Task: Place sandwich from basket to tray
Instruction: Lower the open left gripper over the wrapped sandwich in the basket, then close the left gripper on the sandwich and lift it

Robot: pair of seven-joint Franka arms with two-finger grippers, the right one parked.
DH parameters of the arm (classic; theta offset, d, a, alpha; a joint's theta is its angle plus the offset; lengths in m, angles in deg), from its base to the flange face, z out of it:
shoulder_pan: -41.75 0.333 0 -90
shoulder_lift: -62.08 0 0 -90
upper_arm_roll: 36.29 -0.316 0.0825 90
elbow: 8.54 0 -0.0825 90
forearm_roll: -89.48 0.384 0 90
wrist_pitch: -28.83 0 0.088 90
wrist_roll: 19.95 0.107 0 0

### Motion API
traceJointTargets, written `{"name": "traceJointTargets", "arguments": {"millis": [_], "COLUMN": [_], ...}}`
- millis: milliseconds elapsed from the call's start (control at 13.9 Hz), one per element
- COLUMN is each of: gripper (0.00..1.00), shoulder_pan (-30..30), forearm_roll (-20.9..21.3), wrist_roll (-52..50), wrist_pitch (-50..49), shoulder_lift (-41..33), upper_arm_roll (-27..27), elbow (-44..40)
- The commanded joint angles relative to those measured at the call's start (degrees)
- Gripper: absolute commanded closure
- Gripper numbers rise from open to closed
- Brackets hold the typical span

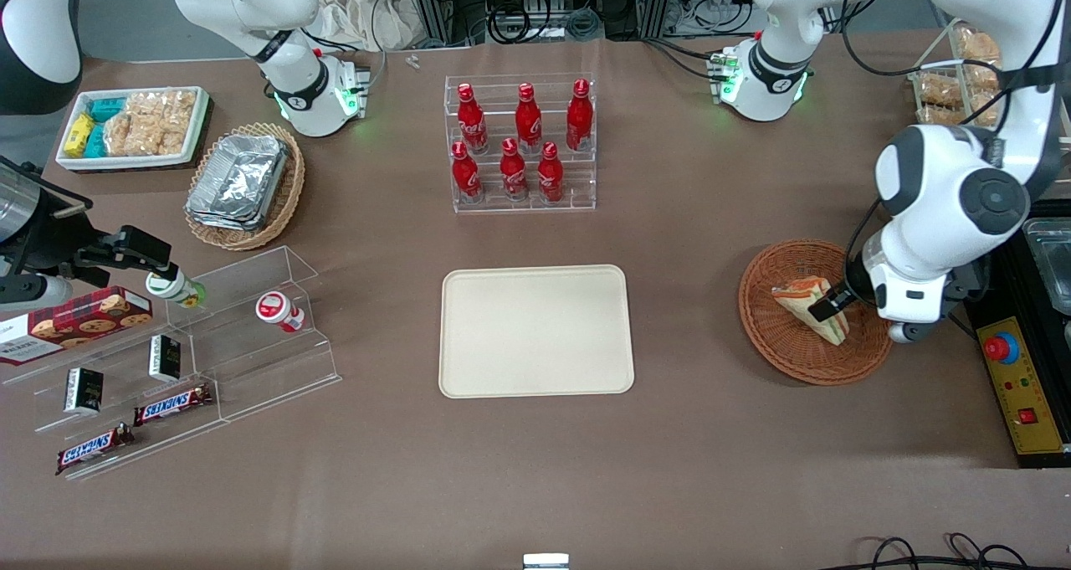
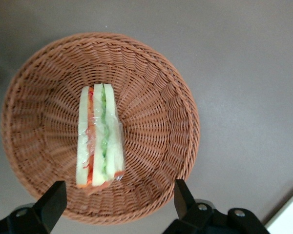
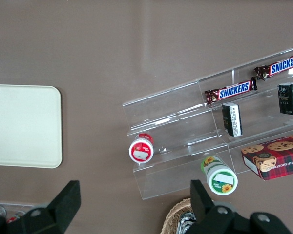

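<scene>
The sandwich (image 1: 805, 300) (image 2: 98, 136), a wrapped wedge of pale bread with orange-red and green layers, lies on its edge in the round reddish-brown basket (image 1: 782, 348) (image 2: 156, 117). My left gripper (image 1: 839, 304) (image 2: 119, 195) hangs open well above the basket, over the part of it toward the working arm's end. Its two black fingers (image 2: 53, 197) stand wide apart and hold nothing. The sandwich's lower end lies well below them without touching either. The cream-beige tray (image 1: 535, 331) (image 3: 24, 126) lies flat mid-table, toward the parked arm's end from the basket, with nothing on it.
A clear rack of red bottles (image 1: 523, 143) stands farther from the front camera than the tray. A control box with a red button (image 1: 1017, 386) sits beside the basket. Toward the parked arm's end are an acrylic snack stand (image 1: 184, 344), a tan foil-container basket (image 1: 247, 185) and a white snack box (image 1: 134, 126).
</scene>
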Motion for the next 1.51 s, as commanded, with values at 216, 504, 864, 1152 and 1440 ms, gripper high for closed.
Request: {"name": "traceJointTargets", "arguments": {"millis": [216,504,864,1152,1440], "gripper": [0.02,0.02,0.02,0.02,0.03], "shoulder_pan": [3.2,4.1,4.1,4.1,3.9], "forearm_roll": [0.1,0.1,-0.2,-0.9,-1.2], "wrist_roll": [-1.3,-1.7,-1.9,-2.6,-3.8], "wrist_pitch": [4.9,6.6,9.1,9.5,11.7], "shoulder_lift": [1.2,3.1,3.7,4.3,5.3], "upper_arm_roll": [0.1,0.1,0.2,0.2,0.3], "elbow": [4.5,5.0,7.0,7.5,8.6]}}
